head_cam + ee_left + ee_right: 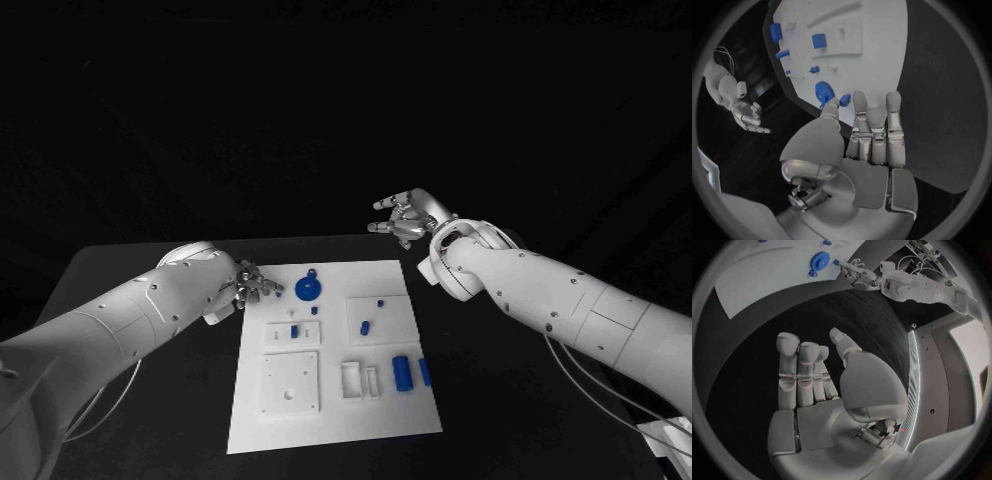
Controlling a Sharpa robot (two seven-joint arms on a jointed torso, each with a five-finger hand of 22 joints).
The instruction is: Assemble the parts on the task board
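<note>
Task board [332, 420] sits mid-frame on the table [130, 270]. My left hand [254, 284] pinches a small blue part [844, 99] by its upper-left edge; right hand [405, 217] hovers, fingers apart, empty. Several blue pieces lie loose; I judge assembly barely begun.

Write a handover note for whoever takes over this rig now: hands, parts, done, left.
Left hand: at the far left edge of the white rectangular task board, pinching a small blue piece beside the round blue disc.
Right hand: open, raised beyond the board's far right corner.
Two long blue bars lie near its right edge; smaller blue pieces sit mid-board.
Done: unclear.
To do: place the pinched piece, then the rest.
</note>
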